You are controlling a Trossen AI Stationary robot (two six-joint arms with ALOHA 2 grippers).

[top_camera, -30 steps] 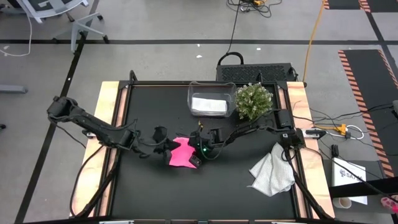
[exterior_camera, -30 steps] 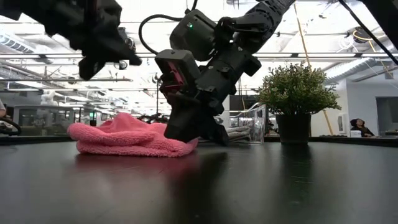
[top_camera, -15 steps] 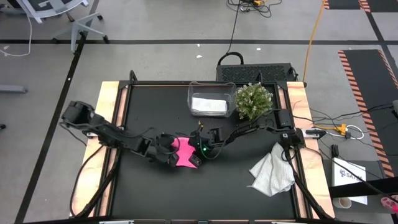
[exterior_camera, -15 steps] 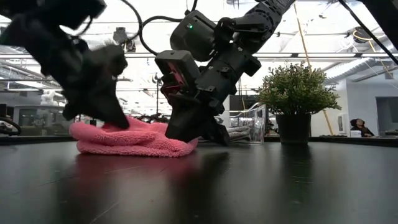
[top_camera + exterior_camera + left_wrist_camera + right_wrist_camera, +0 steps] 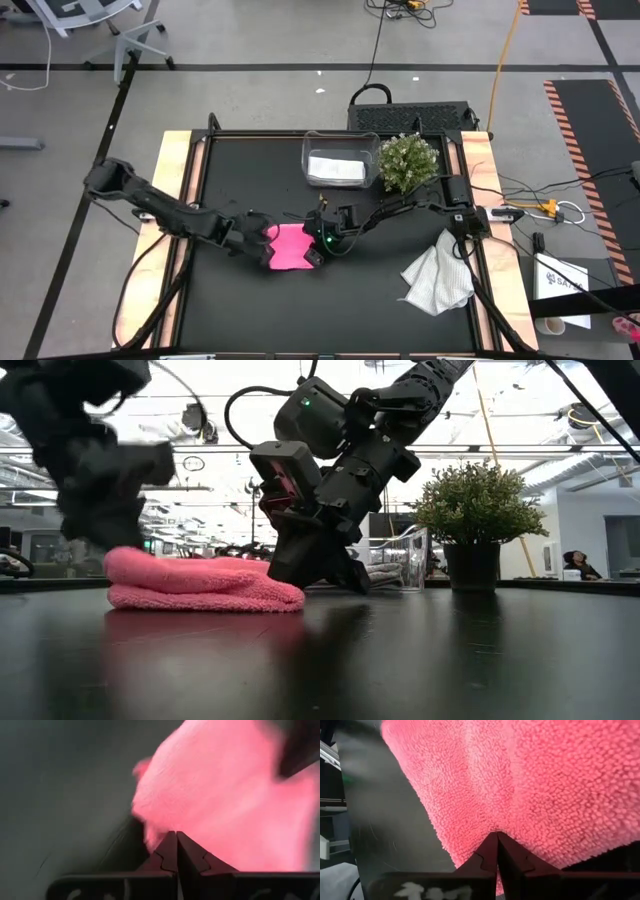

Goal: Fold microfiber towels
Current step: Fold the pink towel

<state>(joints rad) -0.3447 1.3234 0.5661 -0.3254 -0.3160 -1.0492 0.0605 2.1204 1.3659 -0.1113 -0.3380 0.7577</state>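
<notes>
High: lying mid-table, pink towel [image 5: 288, 247], left gripper [image 5: 262, 236] and right gripper [image 5: 312, 252] flanking it, jaws closed.
Low: pressing at towel [image 5: 205, 582] edges, both.
Left wrist: touching towel [image 5: 225, 805] edge, fingertips [image 5: 170, 851] pinched together.
Right wrist: meeting at towel [image 5: 520, 785] edge, fingers [image 5: 509, 854] clamped together.

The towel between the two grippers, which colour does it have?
The towel is bright pink, plain, with no pattern. The right wrist view shows it best.
</notes>
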